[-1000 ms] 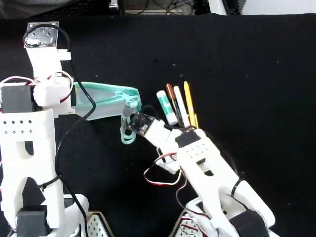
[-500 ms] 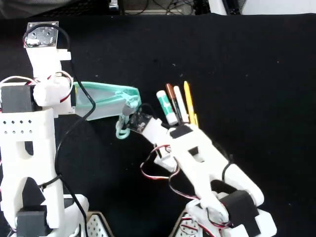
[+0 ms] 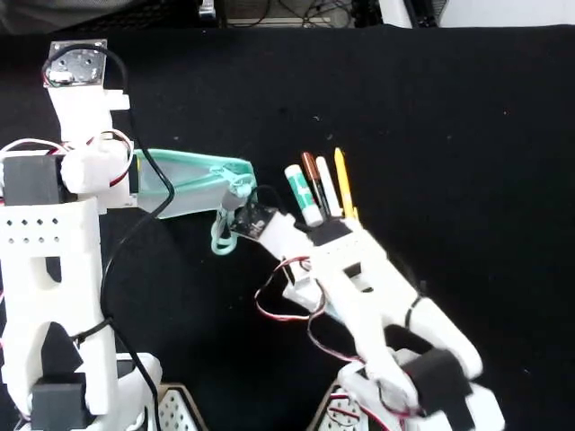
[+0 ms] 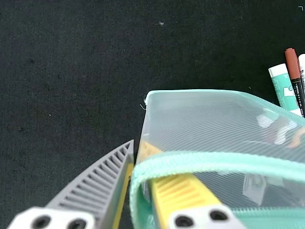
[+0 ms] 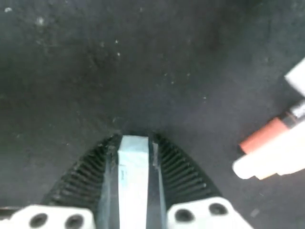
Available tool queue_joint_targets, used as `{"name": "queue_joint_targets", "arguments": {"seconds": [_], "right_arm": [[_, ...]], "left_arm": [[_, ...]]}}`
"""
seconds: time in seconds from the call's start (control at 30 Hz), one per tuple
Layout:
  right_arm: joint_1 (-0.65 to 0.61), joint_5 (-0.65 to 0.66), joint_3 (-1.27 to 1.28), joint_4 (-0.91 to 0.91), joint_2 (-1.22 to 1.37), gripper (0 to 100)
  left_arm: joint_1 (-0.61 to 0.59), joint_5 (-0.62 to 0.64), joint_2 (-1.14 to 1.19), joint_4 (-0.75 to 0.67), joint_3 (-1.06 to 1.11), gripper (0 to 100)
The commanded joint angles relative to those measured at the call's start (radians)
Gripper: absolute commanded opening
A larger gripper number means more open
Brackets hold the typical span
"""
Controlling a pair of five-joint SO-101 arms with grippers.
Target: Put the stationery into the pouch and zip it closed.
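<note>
White arm (image 3: 359, 269) stretched low, right gripper (image 5: 134, 143) clamping pale strip.

The high view looks down over the table (image 3: 449, 135); 2 close wrist views face it, sharing the pens (image 3: 327, 192).

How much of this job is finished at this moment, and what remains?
Nothing is packed yet: the glue stick and three pens lie on the table beside the pouch. In hand: the left tool clamps the pouch's rim, and the right tool grips a pale strip at its end. Still to do: load all five, then zip.
</note>
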Motion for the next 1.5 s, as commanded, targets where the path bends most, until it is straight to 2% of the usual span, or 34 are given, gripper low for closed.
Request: {"name": "queue_joint_targets", "arguments": {"seconds": [0.0,0.13,0.27,0.4,0.5,0.57,0.67,0.8,0.9,1.2,1.47], "right_arm": [[0.005,-0.002,-0.088,0.129,-0.163,1.1],[0.008,-0.002,-0.145,0.272,-0.446,1.1],[0.066,-0.002,-0.231,0.347,-0.766,1.1],[0.091,-0.009,-0.308,0.307,-0.997,1.2],[0.091,-0.104,-0.338,0.178,-1.067,1.2],[0.057,-0.198,-0.341,0.051,-1.072,1.3],[-0.069,-0.301,-0.325,-0.163,-1.044,1.4],[-0.265,-0.298,-0.291,-0.44,-0.966,1.4],[-0.359,-0.279,-0.268,-0.594,-0.889,1.3],[-0.381,-0.275,-0.122,-0.999,-0.65,1.3],[-0.379,-0.281,-0.053,-1.037,-0.596,1.3]], "left_arm": [[0.01,0.0,-0.012,-0.009,0.004,3],[0.01,0.0,-0.012,-0.008,0.004,3],[0.01,0.0,-0.012,0.003,0.004,3],[0.01,0.0,-0.008,0.003,0.004,3],[0.012,0.002,-0.005,0.003,0.004,3],[0.012,0.002,-0.005,0.003,0.004,3],[0.012,0.002,-0.005,0.003,0.004,3],[0.01,0.0,-0.008,0.003,0.004,3],[0.005,0.0,-0.012,0.005,0.004,3],[0.004,0.0,-0.012,0.031,0.002,3],[0.004,0.0,-0.012,0.029,0.002,3]]}}
